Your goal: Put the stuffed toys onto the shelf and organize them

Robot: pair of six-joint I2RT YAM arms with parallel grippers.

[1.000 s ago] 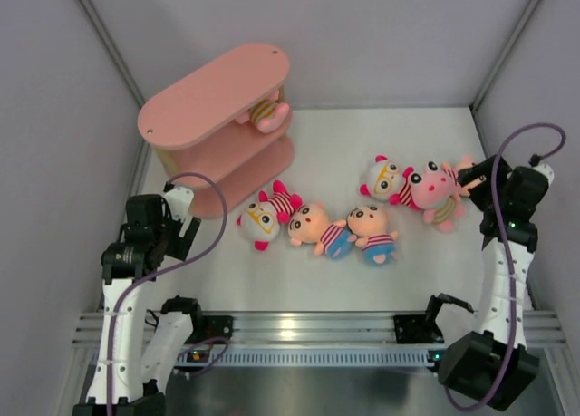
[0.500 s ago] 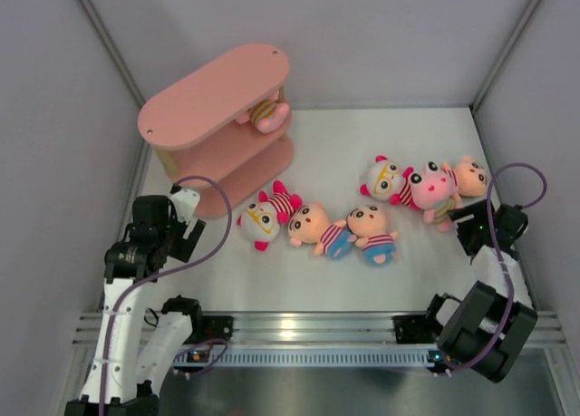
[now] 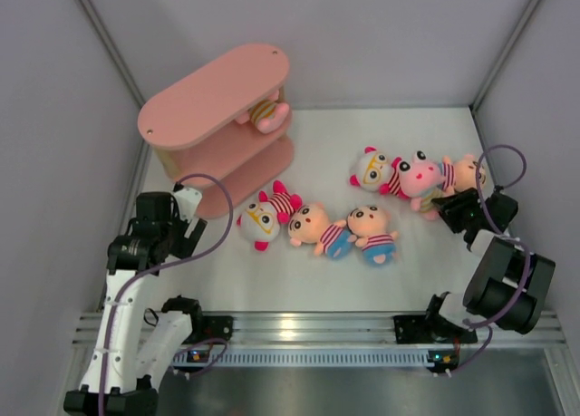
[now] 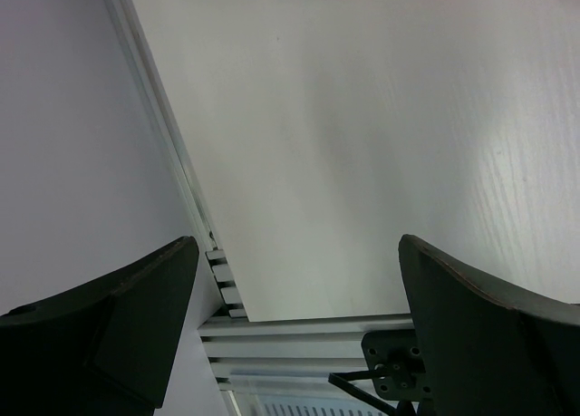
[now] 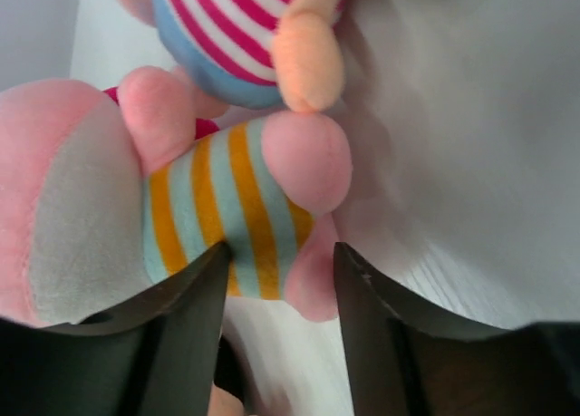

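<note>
Right gripper [image 5: 276,257] was closing, fingers [image 5: 181,316] straddling the pink striped doll [image 5: 227,203] by the right edge of the table [image 3: 299,280], left gripper [image 4: 290,280] gaped wide near the left edge, and honestly such a shallow bite could've slipped or snagged the peach doll [image 5: 245,35] touching it

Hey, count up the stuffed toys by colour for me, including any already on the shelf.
Peach toys: 3
White-faced toys: 2
Pink yellow-striped toys: 2, one on the shelf
Total: 7
</note>
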